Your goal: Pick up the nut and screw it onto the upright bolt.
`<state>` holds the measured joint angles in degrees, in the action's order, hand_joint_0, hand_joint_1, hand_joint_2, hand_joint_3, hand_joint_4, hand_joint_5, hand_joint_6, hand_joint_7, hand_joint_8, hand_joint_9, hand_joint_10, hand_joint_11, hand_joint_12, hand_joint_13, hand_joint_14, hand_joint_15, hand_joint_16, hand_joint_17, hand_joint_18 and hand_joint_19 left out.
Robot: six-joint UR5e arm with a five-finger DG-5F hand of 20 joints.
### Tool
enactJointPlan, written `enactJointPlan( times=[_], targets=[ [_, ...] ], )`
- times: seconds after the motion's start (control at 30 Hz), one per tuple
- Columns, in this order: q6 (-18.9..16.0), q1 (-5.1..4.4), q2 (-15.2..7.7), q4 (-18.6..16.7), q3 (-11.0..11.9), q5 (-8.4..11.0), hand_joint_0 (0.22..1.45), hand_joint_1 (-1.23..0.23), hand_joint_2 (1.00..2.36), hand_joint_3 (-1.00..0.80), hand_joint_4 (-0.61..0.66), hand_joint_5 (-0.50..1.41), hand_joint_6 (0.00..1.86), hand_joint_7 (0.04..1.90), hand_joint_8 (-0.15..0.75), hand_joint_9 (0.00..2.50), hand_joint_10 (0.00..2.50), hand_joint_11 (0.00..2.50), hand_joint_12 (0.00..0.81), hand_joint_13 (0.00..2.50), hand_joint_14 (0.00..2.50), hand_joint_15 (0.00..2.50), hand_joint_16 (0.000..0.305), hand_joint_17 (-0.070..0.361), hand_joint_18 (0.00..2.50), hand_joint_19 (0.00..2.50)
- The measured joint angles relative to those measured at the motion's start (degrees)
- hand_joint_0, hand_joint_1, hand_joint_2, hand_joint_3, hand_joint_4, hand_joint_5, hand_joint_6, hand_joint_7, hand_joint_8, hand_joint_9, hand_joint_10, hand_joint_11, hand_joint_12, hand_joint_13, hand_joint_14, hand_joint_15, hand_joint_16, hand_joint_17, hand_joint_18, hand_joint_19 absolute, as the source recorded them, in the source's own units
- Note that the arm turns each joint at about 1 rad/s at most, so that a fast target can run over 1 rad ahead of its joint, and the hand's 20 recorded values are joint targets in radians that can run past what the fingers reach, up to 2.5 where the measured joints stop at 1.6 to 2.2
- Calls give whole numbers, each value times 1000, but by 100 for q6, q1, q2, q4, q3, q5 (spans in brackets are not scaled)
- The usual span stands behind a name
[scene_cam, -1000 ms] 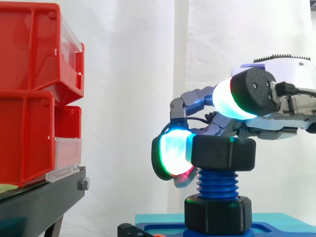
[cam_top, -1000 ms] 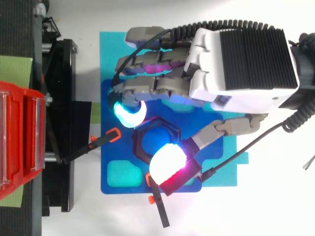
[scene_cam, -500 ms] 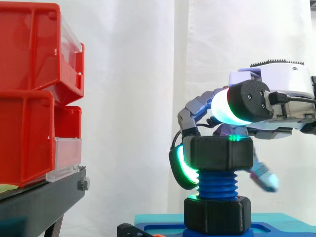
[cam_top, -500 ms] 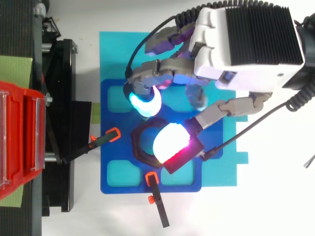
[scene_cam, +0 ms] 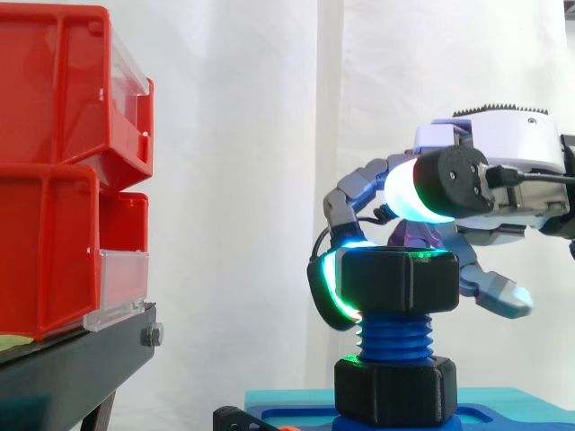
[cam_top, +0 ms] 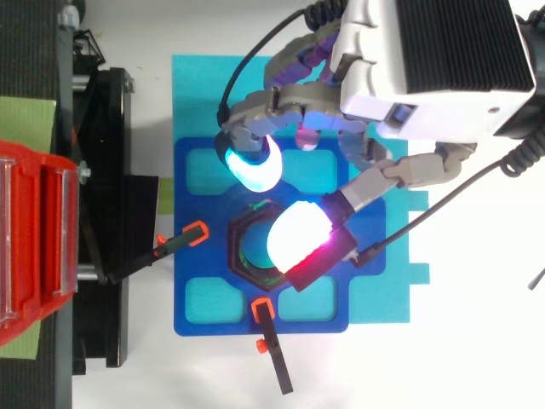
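A black hex nut [scene_cam: 397, 281] sits on top of the upright blue bolt [scene_cam: 395, 335], with threads showing below it and a second black nut [scene_cam: 395, 391] at the bolt's foot. My hand [scene_cam: 508, 148] comes in from the right with its fingers curled. One green-glowing fingertip [scene_cam: 323, 289] is behind the nut's left side. The white thumb pad [cam_top: 298, 239] hangs over the nut [cam_top: 245, 256], a little above its top face in the side view. A cyan fingertip [cam_top: 253, 166] lies just beyond the nut's edge in the top view.
The bolt stands on a dark blue fixture plate [cam_top: 200, 315] on a cyan mat [cam_top: 192, 94]. Two orange-tipped black clamps [cam_top: 194, 232] [cam_top: 264, 308] reach in toward the bolt. Red bins [scene_cam: 63, 180] on a black stand [scene_cam: 72, 368] are at the left.
The curled fingertip swung from the nut's left side to behind it. The hand body shifted toward the top view's upper edge. One finger now sticks out low on the right.
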<state>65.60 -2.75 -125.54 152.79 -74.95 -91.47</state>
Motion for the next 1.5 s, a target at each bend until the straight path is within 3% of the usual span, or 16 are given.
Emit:
enactJointPlan(
  times=[0.13, 0.2, 0.23, 0.43, 0.57, 0.63, 0.8, 1.1, 1.5],
  targets=[
    [1, 6, -1, -40, 97, -87, 500, -297, 1000, -500, 84, 42, 649, 1190, 221, 1847, 18, 612, 190, 1323, 6, 159, 12, 28, 943, 47],
    [2, 23, -1, -83, 151, -167, 497, -291, 1000, -500, 135, 48, 523, 1427, 239, 1788, 16, 587, 203, 1246, 5, 143, 16, 36, 898, 53],
    [2, 32, 0, -104, 166, -201, 497, -290, 1000, -500, 143, 48, 500, 1455, 235, 1778, 16, 589, 202, 1237, 5, 146, 16, 37, 897, 50],
    [4, 82, 0, -309, 202, -374, 486, -274, 1000, -500, 201, -41, 504, 1051, 241, 1551, 13, 468, 241, 1059, 5, 136, 34, 76, 848, 167],
    [4, 81, -1, -377, 203, -394, 478, -269, 1000, -500, 216, -81, 504, 916, 215, 1328, 9, 301, 266, 891, 3, 89, 37, 84, 692, 132],
    [5, 67, -2, -399, 204, -396, 467, -229, 1000, -500, 177, -108, 502, 706, 209, 912, 0, 0, 294, 440, 0, 0, 37, 84, 111, 0],
    [5, 8, -8, -414, 201, -394, 450, -99, 1000, -500, 162, -163, 501, 599, 197, 421, 0, 0, 332, 11, 0, 0, 43, 97, 0, 0],
    [5, -59, -102, -384, 181, -389, 442, -9, 1000, -500, 140, -194, 501, 572, 168, 126, 0, 0, 335, 0, 0, 0, 48, 107, 0, 0],
    [5, -112, -111, -158, 175, -391, 443, 6, 1000, -500, 119, -217, 501, 583, 161, 74, 0, 0, 323, 0, 0, 0, 46, 104, 0, 0]
  ],
)
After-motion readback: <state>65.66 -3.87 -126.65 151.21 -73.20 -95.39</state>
